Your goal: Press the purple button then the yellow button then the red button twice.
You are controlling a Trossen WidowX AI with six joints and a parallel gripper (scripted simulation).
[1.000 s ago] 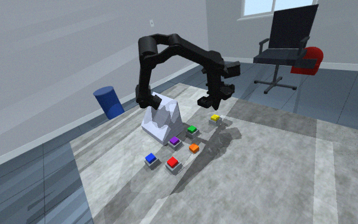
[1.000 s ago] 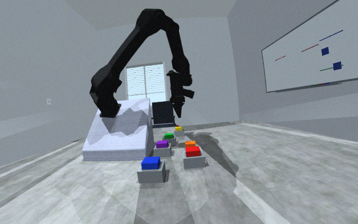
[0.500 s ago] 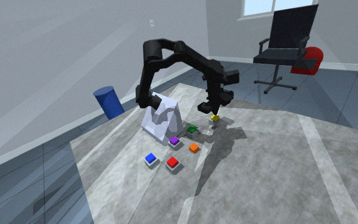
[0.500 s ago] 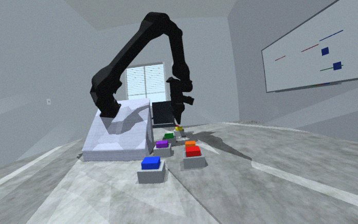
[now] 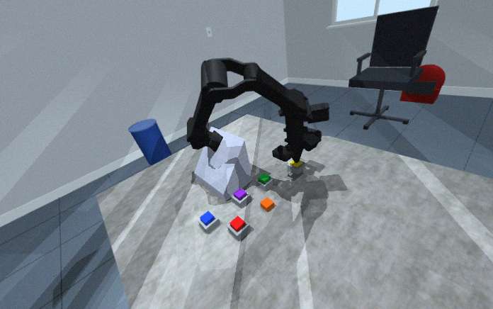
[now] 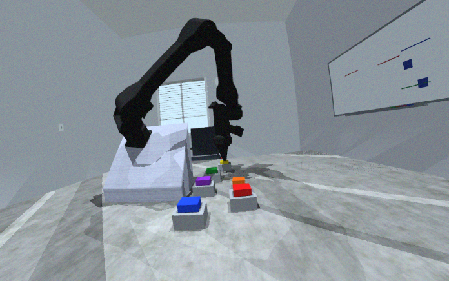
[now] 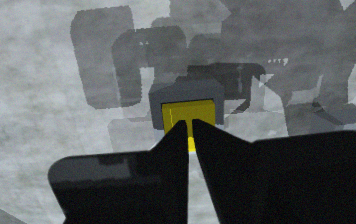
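My gripper (image 5: 297,161) (image 6: 225,160) (image 7: 188,126) points down, shut and empty, with its tips on the yellow button (image 5: 295,164) (image 6: 222,162) (image 7: 189,111). The yellow cap looks low in its grey base; the tips hide part of it. The purple button (image 5: 240,194) (image 6: 203,180) stands beside the pale wedge-shaped stand, its cap raised. The red button (image 5: 237,223) (image 6: 241,189) stands nearer the cameras, its cap also raised. Neither of these two shows in the wrist view.
The green button (image 5: 263,178) (image 6: 211,170) stands between yellow and purple. The blue button (image 5: 207,218) (image 6: 189,204) is left of red. An orange block (image 5: 267,204) (image 6: 238,180) lies behind red, without a base. The pale stand (image 5: 232,143) (image 6: 142,194) is under the arm's base.
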